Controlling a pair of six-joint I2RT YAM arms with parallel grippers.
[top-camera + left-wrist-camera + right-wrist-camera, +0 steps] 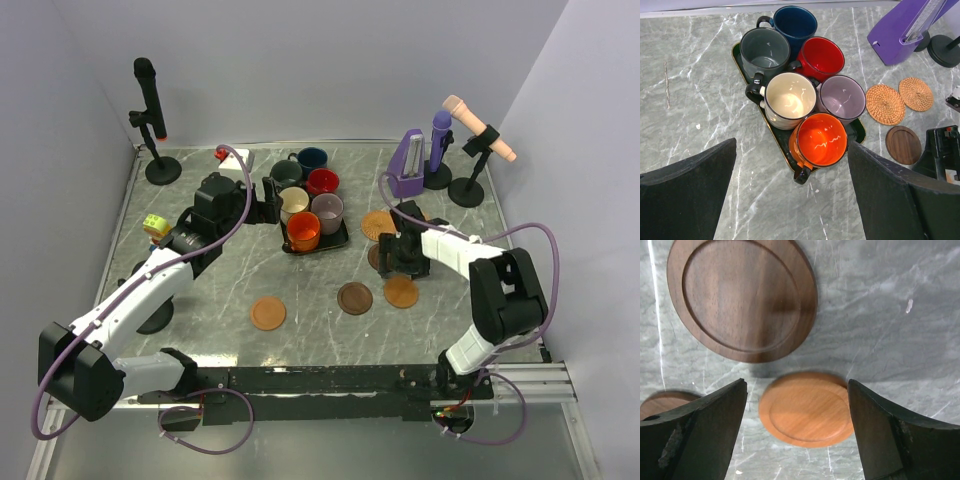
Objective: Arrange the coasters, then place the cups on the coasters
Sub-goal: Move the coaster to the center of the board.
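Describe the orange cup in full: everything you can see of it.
The orange cup is a small glossy mug, ceramic by its look, bright orange inside and out, with a dark rim and a black loop handle. It stands upright and empty, light glinting on its inner glaze. It sits at one corner of the black tray, its handle jutting past the tray's edge. The cream cup and mauve cup crowd against it; whether they touch it is unclear.
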